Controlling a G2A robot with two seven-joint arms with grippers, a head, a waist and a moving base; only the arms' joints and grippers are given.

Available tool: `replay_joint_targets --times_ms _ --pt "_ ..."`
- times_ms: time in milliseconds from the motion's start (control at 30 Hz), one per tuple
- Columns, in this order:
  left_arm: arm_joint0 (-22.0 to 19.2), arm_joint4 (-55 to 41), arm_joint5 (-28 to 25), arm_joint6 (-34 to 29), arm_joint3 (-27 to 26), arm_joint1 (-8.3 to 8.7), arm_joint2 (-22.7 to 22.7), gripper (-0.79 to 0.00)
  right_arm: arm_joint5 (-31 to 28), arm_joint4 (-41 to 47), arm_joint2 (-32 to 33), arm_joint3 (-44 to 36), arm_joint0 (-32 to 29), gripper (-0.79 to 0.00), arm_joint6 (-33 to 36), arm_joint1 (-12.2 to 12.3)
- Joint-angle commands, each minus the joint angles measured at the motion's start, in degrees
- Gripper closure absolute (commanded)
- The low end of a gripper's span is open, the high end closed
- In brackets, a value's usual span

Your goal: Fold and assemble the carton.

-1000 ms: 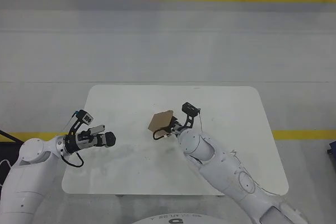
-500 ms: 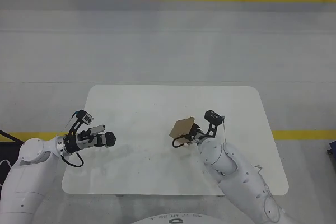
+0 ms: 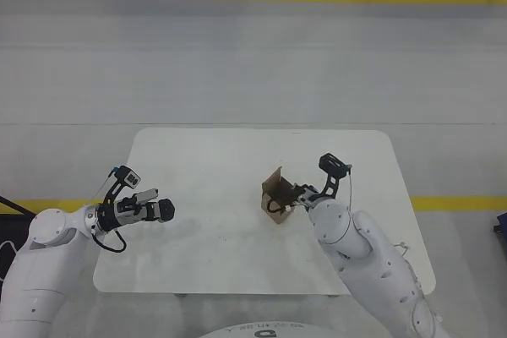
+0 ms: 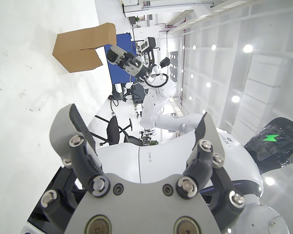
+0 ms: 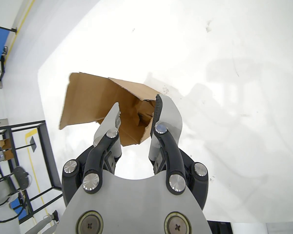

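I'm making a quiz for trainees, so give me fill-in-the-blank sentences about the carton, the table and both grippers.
1. The table under the carton is ____.
2. The carton's edge lies ____ the fingers of the right gripper.
3. The left gripper is ____ and holds nothing.
Missing words: white, between, open.

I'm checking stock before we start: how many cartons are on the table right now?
1. The carton is right of the middle of the table, at the right gripper's open fingers. No other seems hidden.
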Motion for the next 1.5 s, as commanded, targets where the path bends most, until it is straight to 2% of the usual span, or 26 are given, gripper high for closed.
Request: replay_joint_targets --times_ms 0,33,67,100,333,733,867,1233,1333,1467 --pt "0.00 0.00 0.00 0.00 0.00 0.00 0.00 -0.785 -1.48 1.90 0.81 -0.91 -0.87 -0.206 -0.99 -0.11" --pt "0.00 0.00 0.00 0.00 0.00 0.00 0.00 -0.785 -2.07 2.39 0.69 -0.83 -1.12 -0.145 -1.19 -0.16" --pt "0.00 0.00 0.00 0.00 0.00 0.00 0.00 -0.785 -2.50 2.65 0.18 -0.35 -1.15 -0.022 -0.99 -0.22" --pt "0.00 0.00 0.00 0.00 0.00 0.00 0.00 -0.785 -2.57 2.50 -0.55 0.50 -0.82 0.000 -0.56 -0.27" --pt "0.00 0.00 0.00 0.00 0.00 0.00 0.00 -0.785 4.61 0.17 -6.43 8.20 6.56 0.000 2.79 -1.30" --pt "0.00 0.00 0.00 0.00 0.00 0.00 0.00 -0.785 4.61 2.07 -6.26 18.21 13.63 0.000 10.86 -4.11" --pt "0.00 0.00 0.00 0.00 0.00 0.00 0.00 -0.785 4.61 1.64 -5.52 20.03 14.56 0.000 11.37 -5.23" --pt "0.00 0.00 0.00 0.00 0.00 0.00 0.00 -0.785 4.61 1.64 -5.52 20.03 14.56 0.000 11.37 -5.23" --pt "0.00 0.00 0.00 0.00 0.00 0.00 0.00 -0.785 1.40 3.51 -4.92 19.68 13.47 0.000 10.53 -5.22" --pt "0.00 0.00 0.00 0.00 0.00 0.00 0.00 -0.785 2.64 2.15 -5.23 18.64 13.69 0.000 12.19 -4.85"
